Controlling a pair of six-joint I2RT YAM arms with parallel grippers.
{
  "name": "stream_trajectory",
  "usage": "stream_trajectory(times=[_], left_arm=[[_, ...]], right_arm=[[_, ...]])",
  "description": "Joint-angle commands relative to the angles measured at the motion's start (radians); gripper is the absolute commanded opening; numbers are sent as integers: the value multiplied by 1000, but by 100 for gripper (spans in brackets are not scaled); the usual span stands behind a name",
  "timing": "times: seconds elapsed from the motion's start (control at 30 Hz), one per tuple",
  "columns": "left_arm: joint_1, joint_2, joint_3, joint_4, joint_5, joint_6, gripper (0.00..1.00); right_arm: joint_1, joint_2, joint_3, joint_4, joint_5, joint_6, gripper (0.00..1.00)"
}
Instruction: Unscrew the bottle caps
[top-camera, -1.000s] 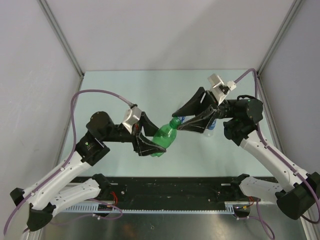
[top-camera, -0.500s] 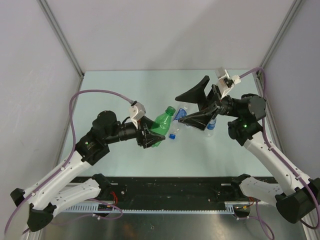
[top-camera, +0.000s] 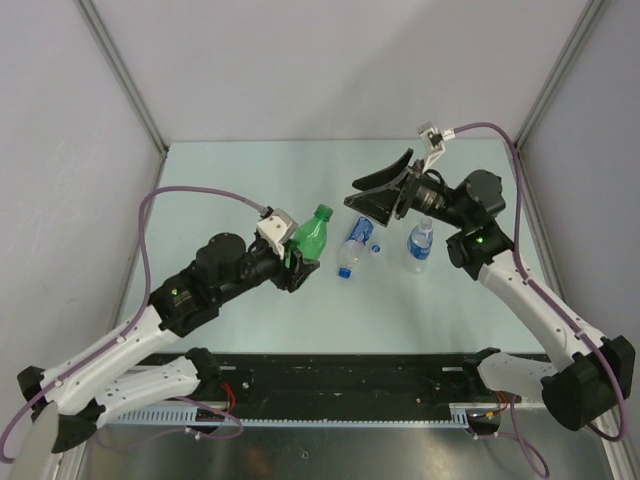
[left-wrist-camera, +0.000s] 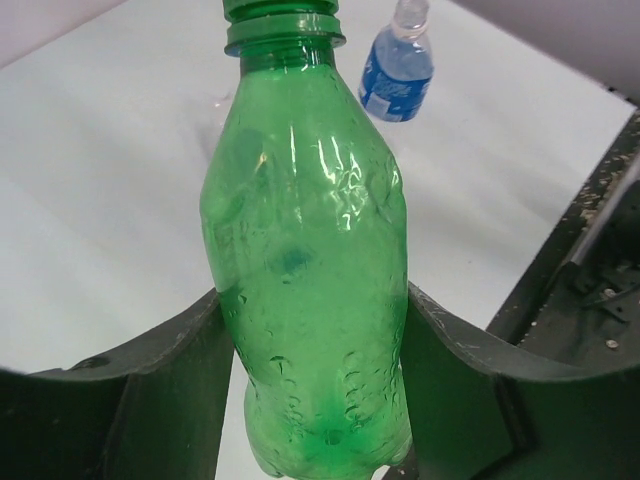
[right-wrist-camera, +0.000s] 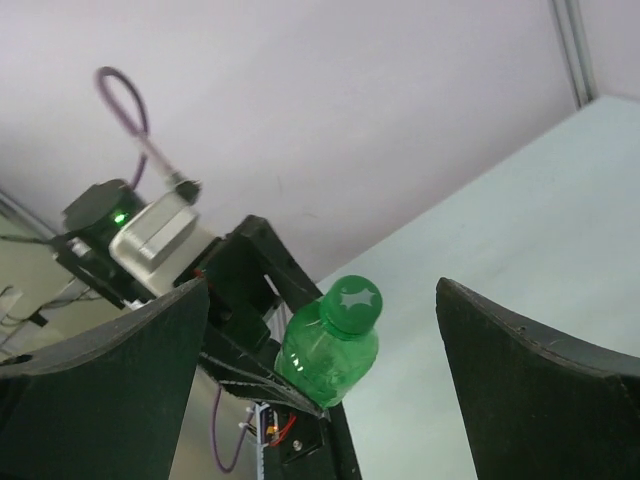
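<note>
Clamped mid-body in left gripper (left-wrist-camera: 320, 385): all-green plastic drink bottle (left-wrist-camera: 305, 260), braced against twisting. On its neck, near and ahead of right gripper (top-camera: 350, 195), untouched: small round green plastic screw cap (right-wrist-camera: 355, 300). Right jaws spread wide, apparently to fit around cap.

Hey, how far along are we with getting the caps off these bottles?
Maybe one done: a small blue piece lies beside the tipped clear bottle, possibly the upright one's cap, too small to confirm. In hand: the left fingers grip the green bottle, its green cap on; the right fingers stand open, clear of it. Left: that cap and the one on the tipped clear bottle.
</note>
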Motion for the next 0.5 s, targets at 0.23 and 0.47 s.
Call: stream_trajectory(times=[0.23, 0.47], left_arm=[[-206, 118, 105, -61, -493, 66, 0], [-261, 201, 141, -87, -590, 77, 0]], right_arm=[[3, 107, 38, -162, 81, 81, 98], [29, 173, 39, -174, 49, 111, 85]])
